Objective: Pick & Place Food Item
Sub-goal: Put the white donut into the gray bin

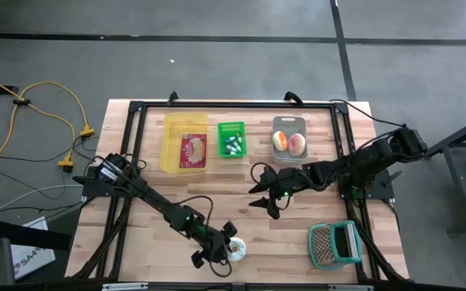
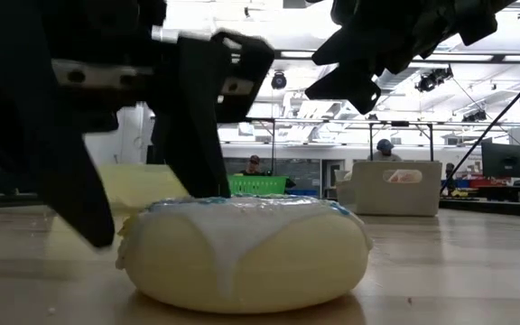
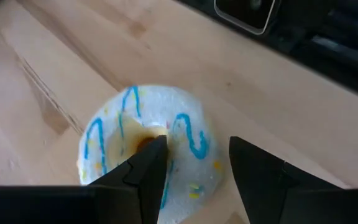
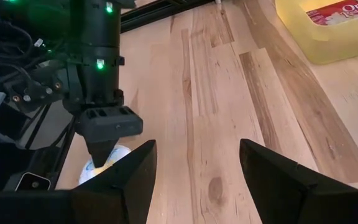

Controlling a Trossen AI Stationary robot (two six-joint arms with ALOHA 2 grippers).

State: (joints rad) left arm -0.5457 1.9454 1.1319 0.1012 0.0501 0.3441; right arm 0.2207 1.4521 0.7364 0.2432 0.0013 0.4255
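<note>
A round doughnut with white icing and blue squiggles (image 1: 236,249) lies flat on the pale wooden slatted table (image 1: 241,194), near the table's front edge and well apart from the containers at the back. The left gripper (image 1: 217,246) is right at the doughnut: its dark fingers (image 3: 143,171) stand spread, one over the doughnut's hole and the other over its outer rim, so that part of the ring lies between them — the low view shows both fingertips down beside the doughnut (image 2: 246,253); whether they touch it cannot be told.

The right gripper (image 1: 267,194) hangs over the middle of the table, farther back from the doughnut, its two fingers (image 4: 120,180) spread apart with nothing between them.

Behind the doughnut, along the table's far side, stand a translucent yellow plastic bin (image 1: 184,142) with a red packet inside, a small green basket (image 1: 232,140) and a grey tray (image 1: 290,128) bearing two peach-coloured doughnuts — and to the doughnut's right, near the front corner, a teal basket (image 1: 334,246).
</note>
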